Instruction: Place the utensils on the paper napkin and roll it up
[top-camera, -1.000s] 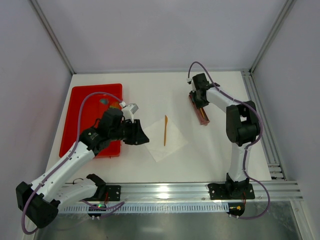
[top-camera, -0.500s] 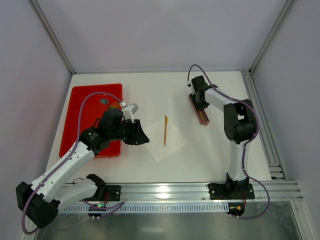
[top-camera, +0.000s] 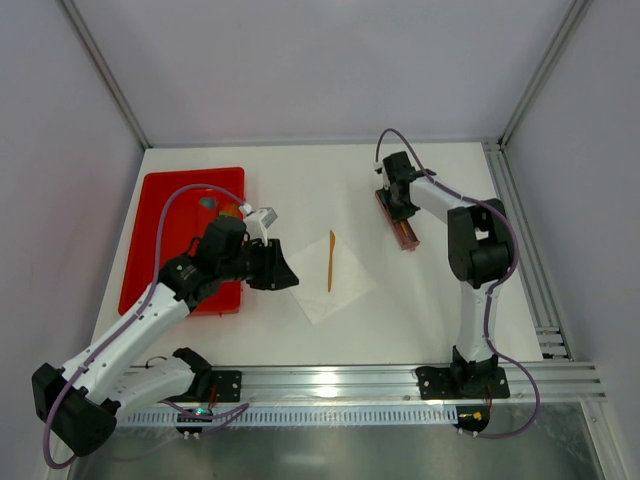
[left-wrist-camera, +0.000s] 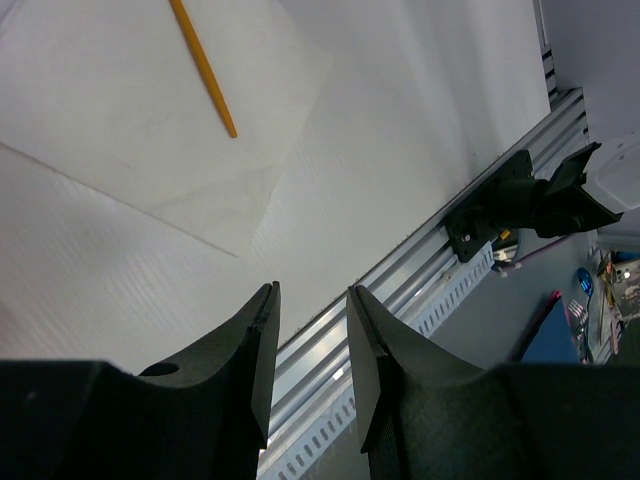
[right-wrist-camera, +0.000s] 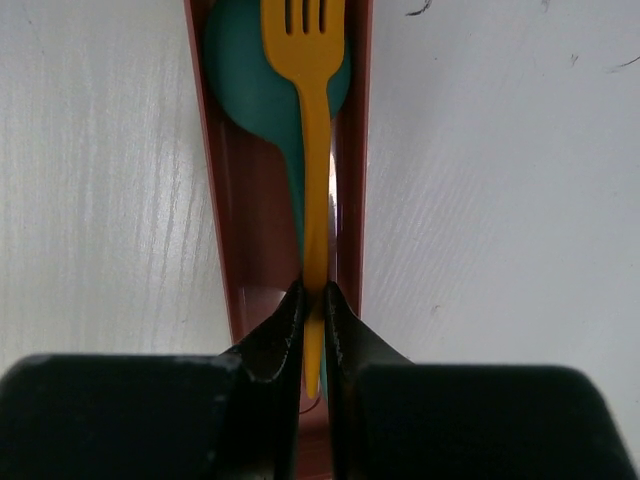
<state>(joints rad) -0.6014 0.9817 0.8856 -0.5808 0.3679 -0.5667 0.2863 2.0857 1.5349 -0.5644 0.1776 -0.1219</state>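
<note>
Utensils: right gripper had just closed onto the orange fork in its holder; pickup judged imminent; left gripper idle, jaws apart, empty.

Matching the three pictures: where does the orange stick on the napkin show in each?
Top external: orange stick at centre, on the napkin.
Left wrist: upper left, beyond the left hand.
Right wrist: not in it.
Shared landmark: the napkin.

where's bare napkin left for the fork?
Napkin: free on both sides of the stick, most toward its near corner. Bare table between red tray and holder. Crowded: left gripper at the napkin's left edge.
</note>
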